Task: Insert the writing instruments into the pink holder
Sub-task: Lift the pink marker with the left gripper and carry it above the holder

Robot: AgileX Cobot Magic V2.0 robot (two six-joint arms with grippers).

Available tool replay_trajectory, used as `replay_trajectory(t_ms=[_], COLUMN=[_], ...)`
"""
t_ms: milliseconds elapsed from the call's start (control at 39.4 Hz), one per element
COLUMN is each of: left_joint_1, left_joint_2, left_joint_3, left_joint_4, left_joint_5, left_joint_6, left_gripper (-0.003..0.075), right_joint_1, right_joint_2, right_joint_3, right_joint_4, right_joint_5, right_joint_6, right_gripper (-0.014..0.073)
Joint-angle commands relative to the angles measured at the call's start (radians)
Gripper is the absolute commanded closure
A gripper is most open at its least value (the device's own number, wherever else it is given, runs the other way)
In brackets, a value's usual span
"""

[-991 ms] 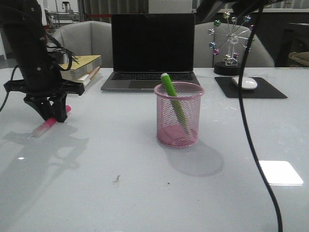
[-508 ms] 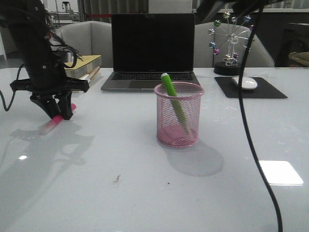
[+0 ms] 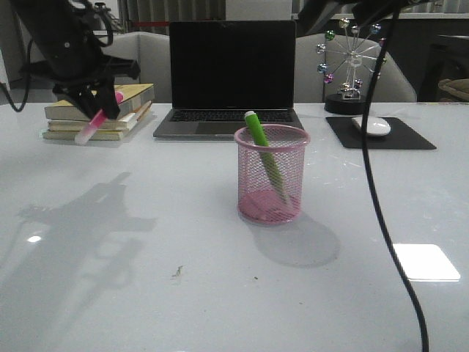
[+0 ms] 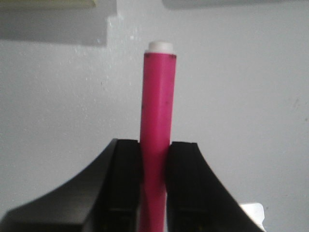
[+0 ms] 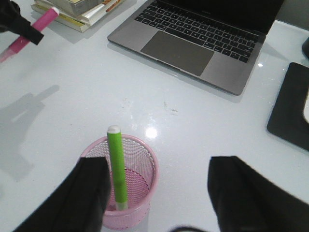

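My left gripper (image 3: 100,110) is shut on the pink marker (image 3: 96,122), held tilted in the air at the far left, in front of the books. In the left wrist view the pink marker (image 4: 157,121) stands between the black fingers (image 4: 125,183), its whitish end pointing away from them. The pink mesh holder (image 3: 271,176) stands mid-table with the green marker (image 3: 264,154) leaning inside it. My right gripper (image 5: 157,188) is open high above the pink holder (image 5: 133,188), with the green marker (image 5: 116,164) seen below between its fingers. The pink marker (image 5: 29,34) also shows there.
A stack of books (image 3: 102,114) lies at the back left, just behind the left gripper. An open laptop (image 3: 231,81) stands behind the holder. A mouse (image 3: 371,126) on a black pad (image 3: 381,134) and a ferris-wheel ornament (image 3: 350,66) are at the back right. A cable (image 3: 377,198) hangs at the right.
My left gripper has lifted the pink marker off the table and risen up and back, from table level to in front of the books. The holder and green marker have not moved.
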Motion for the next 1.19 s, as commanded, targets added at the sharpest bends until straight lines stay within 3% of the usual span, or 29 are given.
replay_trajectory(t_ms=[0, 381, 711, 1169], left_joint_1=[-0.006, -0.023, -0.062, -0.155], left_joint_2=[-0.116, -0.2, -0.264, -0.438], left_joint_3=[-0.034, -0.019, 0.113, 0.443], left_joint_4=[-0.013, -0.012, -0.014, -0.012], left_joint_5=[-0.079, -0.125, -0.248, -0.579], left_joint_6=[0.013, 0.063, 0.072, 0.086], left_gripper=[0.0629, 0.0629, 0.0629, 0.0629], right_joint_1=[-0.005, -0.043, -0.107, -0.113], right_joint_2=[-0.043, -0.043, -0.043, -0.043], right_joint_3=[-0.039, -0.039, -0.039, -0.039], right_joint_4=[-0.014, -0.014, -0.014, -0.014], right_joint_5=[-0.078, -0.103, -0.098, -0.104], right_joint_6=[-0.008, -0.008, -0.008, -0.008], right_gripper=[0.0052, 0.0052, 0.0052, 0.0052])
